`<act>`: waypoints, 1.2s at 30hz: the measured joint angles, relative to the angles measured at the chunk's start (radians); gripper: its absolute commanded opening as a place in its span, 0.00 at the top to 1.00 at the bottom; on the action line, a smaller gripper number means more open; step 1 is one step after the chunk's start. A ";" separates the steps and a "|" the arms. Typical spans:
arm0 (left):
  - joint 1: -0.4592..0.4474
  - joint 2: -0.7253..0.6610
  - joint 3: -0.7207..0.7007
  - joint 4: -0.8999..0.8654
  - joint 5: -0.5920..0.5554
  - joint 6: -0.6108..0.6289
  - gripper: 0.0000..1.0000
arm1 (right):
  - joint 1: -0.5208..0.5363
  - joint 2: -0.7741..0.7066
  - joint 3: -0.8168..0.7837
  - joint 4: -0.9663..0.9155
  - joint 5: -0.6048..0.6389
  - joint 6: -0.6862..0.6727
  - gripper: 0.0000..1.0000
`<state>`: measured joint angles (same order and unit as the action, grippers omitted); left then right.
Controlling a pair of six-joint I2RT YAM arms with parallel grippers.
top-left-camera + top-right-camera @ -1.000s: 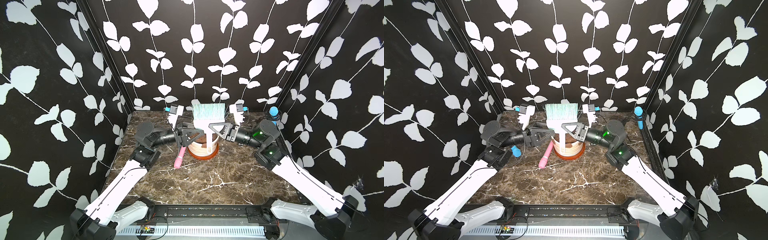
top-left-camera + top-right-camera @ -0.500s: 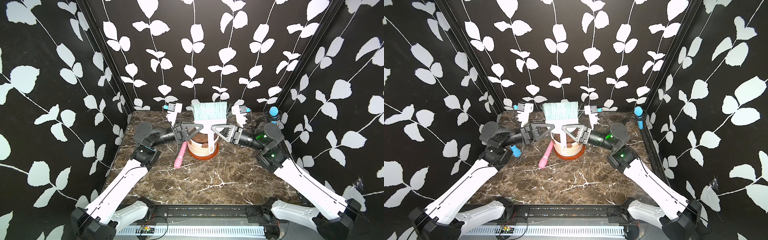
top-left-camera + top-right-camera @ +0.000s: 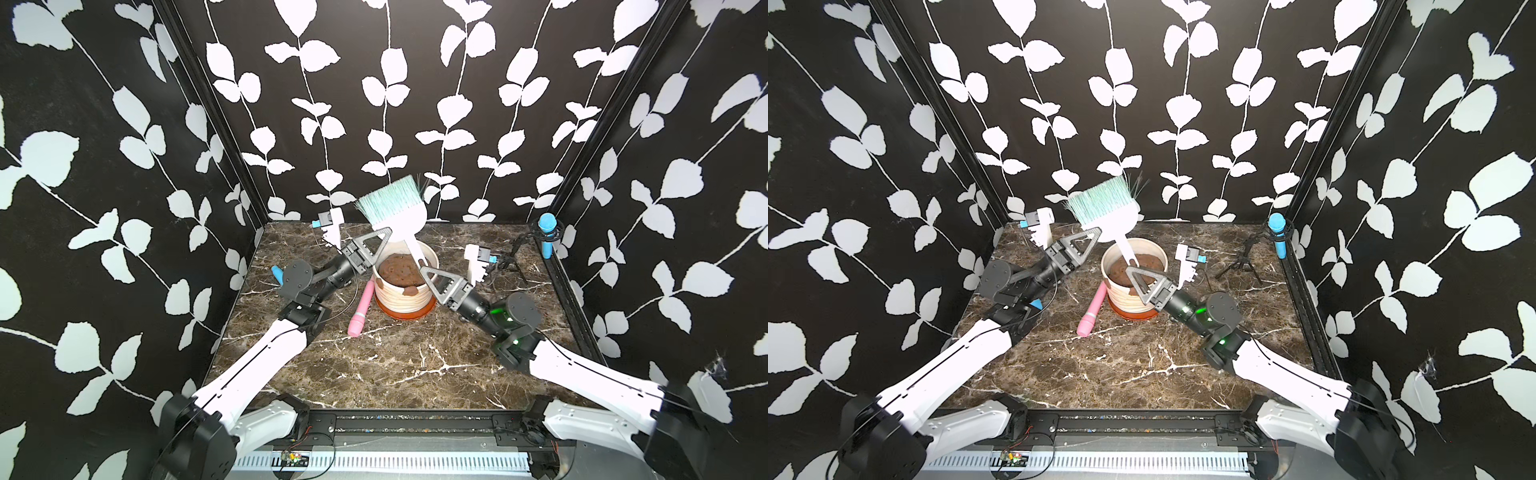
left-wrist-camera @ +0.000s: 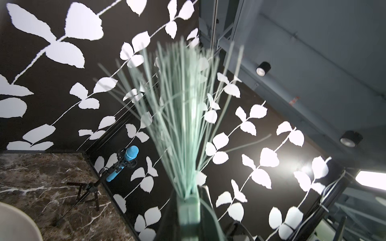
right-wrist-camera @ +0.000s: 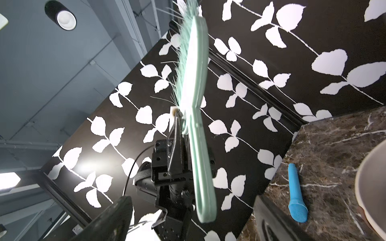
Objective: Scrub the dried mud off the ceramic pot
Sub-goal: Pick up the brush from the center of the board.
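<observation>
In both top views the ceramic pot (image 3: pixel 401 301) stands upright on its orange saucer (image 3: pixel 405 313) near the middle of the marble table (image 3: pixel 374 374), filled with brown soil (image 3: pixel 401 270). Two patches of dried mud (image 3: pixel 411 291) cling to its ribbed wall just below the rim. The left gripper (image 3: pixel 387 233) is clenched on the neck of a brush (image 3: pixel 409 220). The brush hangs over the pot's far rim, its teal bristles up and tilted toward the left arm's side, its handle pointing down over the soil. The right gripper (image 3: pixel 424 270) is at the near rim beside the handle's end, jaws released. A pink stick-shaped object (image 3: pixel 360 311) lies on the table just beside the pot. A blue microphone (image 3: pixel 546 232) on a tripod (image 3: pixel 513 262) stands in the far corner.

The left wrist view shows blurred bristles (image 4: pixel 177 125) fanning out from the gripped brush base, with the microphone on its tripod beyond.

In the right wrist view the brush is edge-on, with the left gripper grasping it where the head meets the handle. One finger (image 5: pixel 112 219) of the right gripper stands well clear of the handle. A second blue microphone (image 5: pixel 296 194) lies on the table near the pot.
</observation>
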<state>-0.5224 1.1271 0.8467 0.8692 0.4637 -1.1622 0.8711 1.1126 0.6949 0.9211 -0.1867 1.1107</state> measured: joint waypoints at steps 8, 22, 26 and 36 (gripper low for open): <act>-0.035 0.020 -0.012 0.080 -0.045 -0.039 1.00 | 0.034 0.117 0.029 0.182 0.200 -0.001 0.08; -0.053 0.000 -0.023 0.079 -0.062 -0.047 1.00 | 0.035 0.201 0.193 0.210 0.235 -0.010 0.21; -0.053 0.000 -0.023 0.074 -0.064 -0.046 1.00 | 0.035 0.206 0.194 0.184 0.211 -0.011 0.22; -0.053 -0.009 -0.023 0.032 -0.053 -0.038 1.00 | 0.036 0.185 0.205 0.061 0.163 -0.048 0.43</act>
<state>-0.5755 1.1179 0.8238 0.9009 0.4107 -1.1999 0.9073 1.2976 0.8997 0.9817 -0.0238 1.0630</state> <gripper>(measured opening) 0.095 0.597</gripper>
